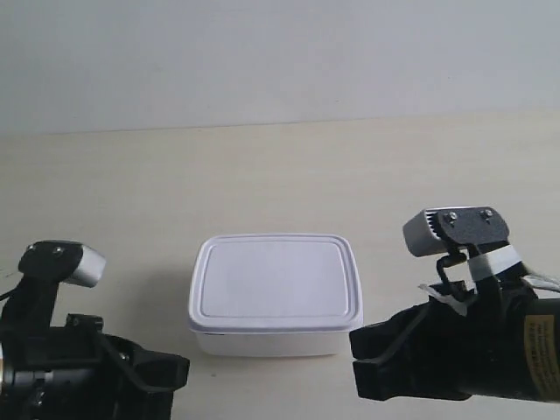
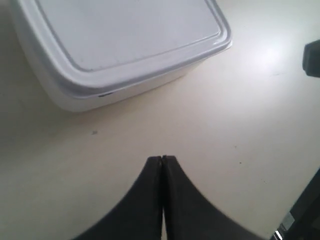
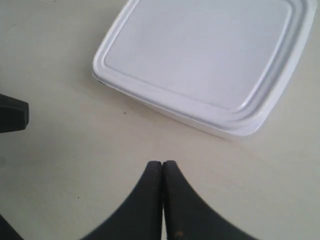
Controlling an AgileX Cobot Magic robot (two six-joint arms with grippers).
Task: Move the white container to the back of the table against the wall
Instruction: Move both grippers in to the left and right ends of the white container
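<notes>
The white container (image 1: 274,284) stands lidded on the table (image 1: 289,166), near its front and well short of the wall (image 1: 280,52). My left gripper (image 2: 162,158) is shut and empty, hovering over bare table just off the container (image 2: 125,35); it belongs to the arm at the exterior view's left (image 1: 179,372). On the box's other side my right gripper (image 3: 162,163) is also shut with nothing in it, a short gap from the container (image 3: 200,55). In the exterior view the right gripper (image 1: 357,363) sits at the lower right, beside the box's front corner.
Bare beige tabletop stretches from the container back to the wall. Each wrist view catches the other gripper's dark tip at its edge: the right gripper (image 2: 312,59) and the left gripper (image 3: 12,114). Both arms' bodies fill the exterior view's lower corners.
</notes>
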